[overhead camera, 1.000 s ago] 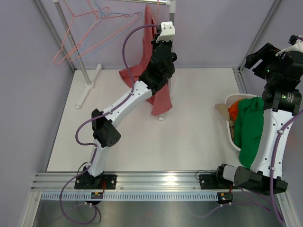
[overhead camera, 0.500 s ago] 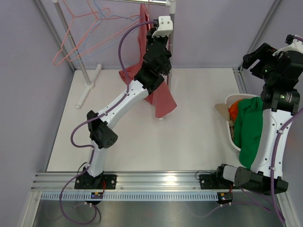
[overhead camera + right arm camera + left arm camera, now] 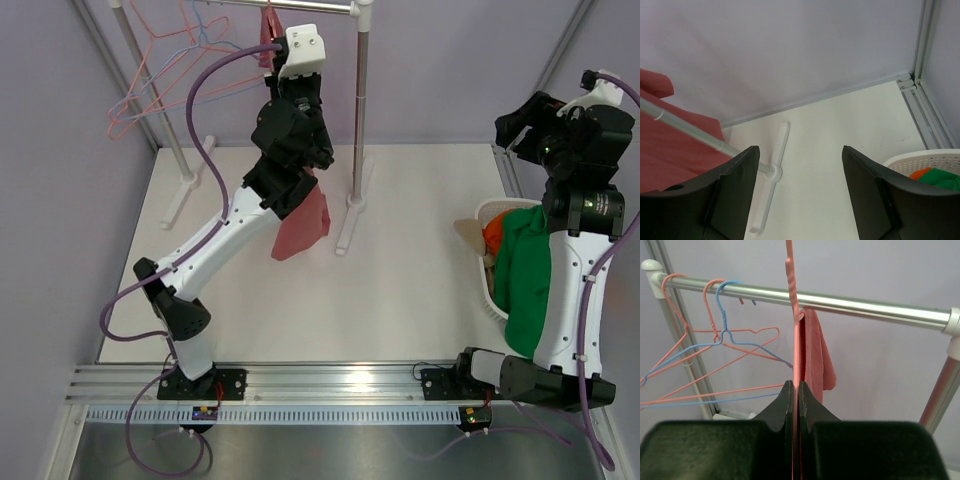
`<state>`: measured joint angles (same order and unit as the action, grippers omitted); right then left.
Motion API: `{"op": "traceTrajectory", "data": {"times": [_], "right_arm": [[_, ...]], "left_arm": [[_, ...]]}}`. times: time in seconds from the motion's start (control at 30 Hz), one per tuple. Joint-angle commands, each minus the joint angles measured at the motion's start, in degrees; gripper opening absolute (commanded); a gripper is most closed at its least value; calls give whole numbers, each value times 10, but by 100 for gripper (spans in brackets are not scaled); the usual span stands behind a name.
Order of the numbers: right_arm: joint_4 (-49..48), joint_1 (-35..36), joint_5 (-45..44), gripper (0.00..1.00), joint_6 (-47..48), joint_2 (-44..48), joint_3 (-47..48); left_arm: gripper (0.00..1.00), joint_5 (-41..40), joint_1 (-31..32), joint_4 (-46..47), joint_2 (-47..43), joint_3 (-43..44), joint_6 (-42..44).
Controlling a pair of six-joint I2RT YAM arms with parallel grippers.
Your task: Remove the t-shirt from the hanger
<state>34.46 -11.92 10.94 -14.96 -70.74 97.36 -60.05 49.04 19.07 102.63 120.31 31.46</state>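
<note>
Seen from above, the left arm (image 3: pixel 225 235) reaches up to the rail (image 3: pixel 330 7). The red t-shirt (image 3: pixel 302 225) hangs below the rail, partly hidden by that arm, over the table (image 3: pixel 420 300).

In the left wrist view, the left claw (image 3: pixel 794 392) is clenched on the pink hanger (image 3: pixel 790 285), whose wire runs up across the rail. The t-shirt hangs bunched just behind the wire, under the rail.

In the right wrist view, the right claw (image 3: pixel 800 192) is released and grips nothing, to the right of the rail. The t-shirt shows red around the rail.
</note>
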Motion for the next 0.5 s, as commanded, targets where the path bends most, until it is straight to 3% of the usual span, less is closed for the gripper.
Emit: {"op": "traceTrajectory", "data": {"times": [0.0,0.17,0.37,0.47], "right_arm": [[-22,51,24,76,31,24,-6],[-81,152,15,75,43,95,-100],[-106,192,18,74,46,147,-182],[-104,206,27,73,42,159,-203]], "left_arm": [[0,-6,4,49,-69,-47,-42],[0,-74,8,-3,-88,-75,-98],[0,-93,47,146,-140,-217,-44],[0,-96,64,164,-151,-242,-30]]}}
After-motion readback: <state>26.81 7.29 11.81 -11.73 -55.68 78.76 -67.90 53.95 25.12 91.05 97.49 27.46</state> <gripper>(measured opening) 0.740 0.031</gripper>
